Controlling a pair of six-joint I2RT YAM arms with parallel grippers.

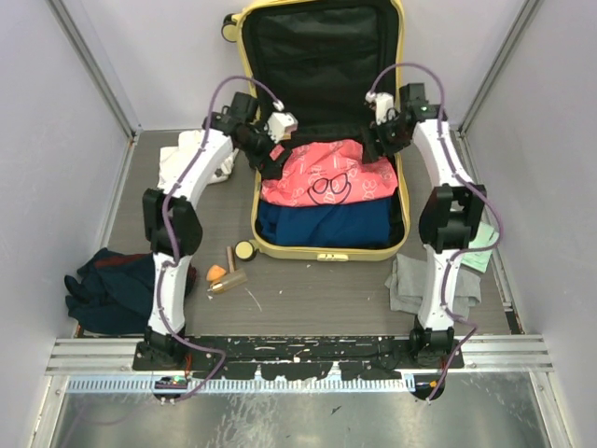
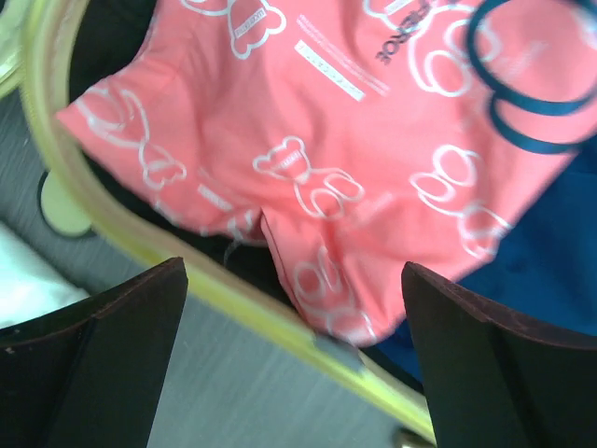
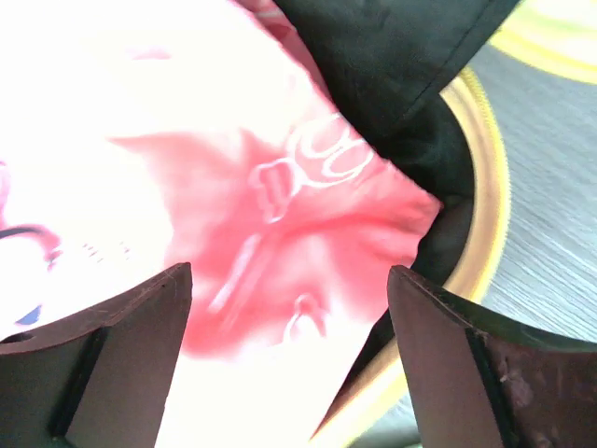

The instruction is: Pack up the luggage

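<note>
Two grippers stand wide apart, holding nothing: left gripper (image 2: 291,299) over the pink shirt (image 1: 322,177) at its left edge, right gripper (image 3: 289,289) at its right. The luggage (image 1: 322,252) lies open mid-table, lid raised behind, with the shirt atop a blue garment (image 1: 322,224).

luggage (image 1: 317,254) — 1 | folded garments (image 1: 322,182) inside — 2 | garment piles (image 1: 107,285) outside — 4

Smooth plastic luggage (image 1: 322,253), matt cloth lining (image 1: 317,56).
</note>
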